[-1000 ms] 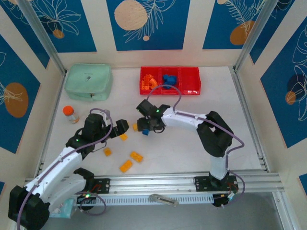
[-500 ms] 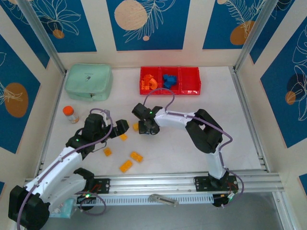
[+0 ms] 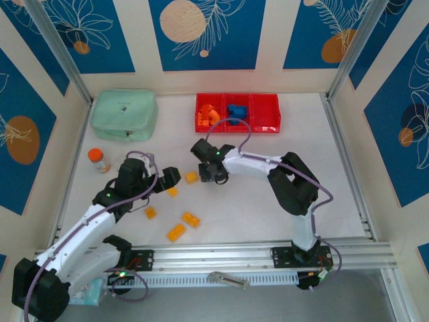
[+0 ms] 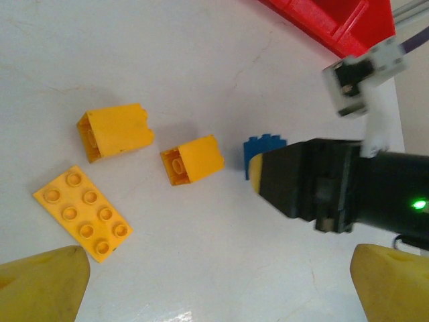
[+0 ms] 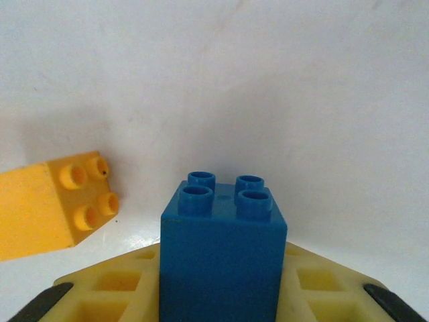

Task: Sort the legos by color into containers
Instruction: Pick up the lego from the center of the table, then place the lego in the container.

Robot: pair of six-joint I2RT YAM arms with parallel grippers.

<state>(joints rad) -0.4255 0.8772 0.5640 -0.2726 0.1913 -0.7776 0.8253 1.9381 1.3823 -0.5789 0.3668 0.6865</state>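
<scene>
While the right hand (image 3: pixel 212 176) pinches one small blue plastic brick (image 5: pixel 224 255) between its pads, the sorting looks only partly done. Far past that hand sits the red plastic tray of three bins (image 3: pixel 267 115). Some orange bricks (image 3: pixel 210 114) lie in one end bin, some blue bricks (image 3: pixel 235 111) lie in the middle one, and I see none in the other end bin. Six yellow bricks (image 3: pixel 190 219) wait on the white desk (image 3: pixel 268 201), one just beside the right hand, the rest nearer the left hand (image 3: pixel 167 178), whose fingers stand wide apart, holding nothing.
</scene>
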